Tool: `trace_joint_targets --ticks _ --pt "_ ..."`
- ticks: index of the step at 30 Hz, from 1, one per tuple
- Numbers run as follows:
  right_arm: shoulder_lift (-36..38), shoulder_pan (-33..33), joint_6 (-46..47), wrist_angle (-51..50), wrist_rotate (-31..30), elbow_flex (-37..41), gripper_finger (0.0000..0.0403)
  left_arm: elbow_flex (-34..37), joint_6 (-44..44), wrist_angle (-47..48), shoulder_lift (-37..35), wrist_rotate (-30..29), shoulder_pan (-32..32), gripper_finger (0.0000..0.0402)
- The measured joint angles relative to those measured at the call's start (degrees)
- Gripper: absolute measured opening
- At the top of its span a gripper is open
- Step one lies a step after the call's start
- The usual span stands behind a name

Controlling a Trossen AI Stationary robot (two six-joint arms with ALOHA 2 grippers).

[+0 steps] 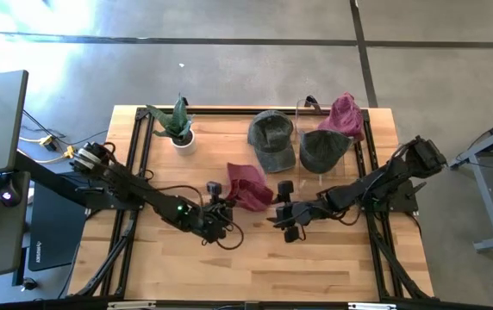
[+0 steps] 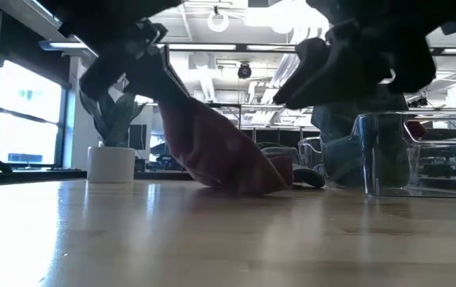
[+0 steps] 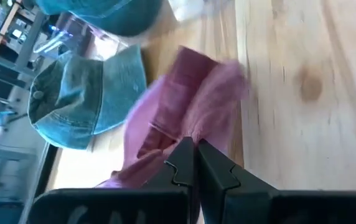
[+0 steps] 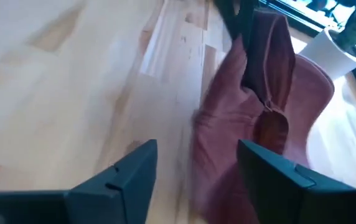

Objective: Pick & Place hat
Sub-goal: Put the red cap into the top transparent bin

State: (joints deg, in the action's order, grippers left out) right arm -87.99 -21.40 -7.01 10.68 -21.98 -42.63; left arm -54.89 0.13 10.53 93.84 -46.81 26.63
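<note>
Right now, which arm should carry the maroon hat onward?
Left. The left gripper is shut on the maroon hat; the right gripper stands open beside it, holding nothing.

Bright daylight, backlit low view, blurred wrist views

Wooden table (image 1: pixel 255 250) carried potted plant (image 1: pixel 177 126), maroon cap (image 1: pixel 248 184), two green caps (image 1: pixel 272 138), clear stand (image 2: pixel 419 155).

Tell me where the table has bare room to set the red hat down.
Bare wood spans the near strip below both grippers, left gripper, right gripper, and the corner beside the potted plant. The far side is crowded: green hats, clear stand. The red hat sits mid-table.
</note>
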Motion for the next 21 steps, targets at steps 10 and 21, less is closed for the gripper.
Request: trace_joint_targets --ticks 10,21 --pt "-12.4 0.4 -9.6 4.2 -7.5 -6.6 0.0236 1.1 -2.1 -6.5 -2.4 2.4 0.0 0.0000" --pt "-18.9 4.2 1.9 1.8 -5.2 -13.5 0.0162 1.1 -3.9 -6.4 -2.4 0.2 0.0 0.0000"
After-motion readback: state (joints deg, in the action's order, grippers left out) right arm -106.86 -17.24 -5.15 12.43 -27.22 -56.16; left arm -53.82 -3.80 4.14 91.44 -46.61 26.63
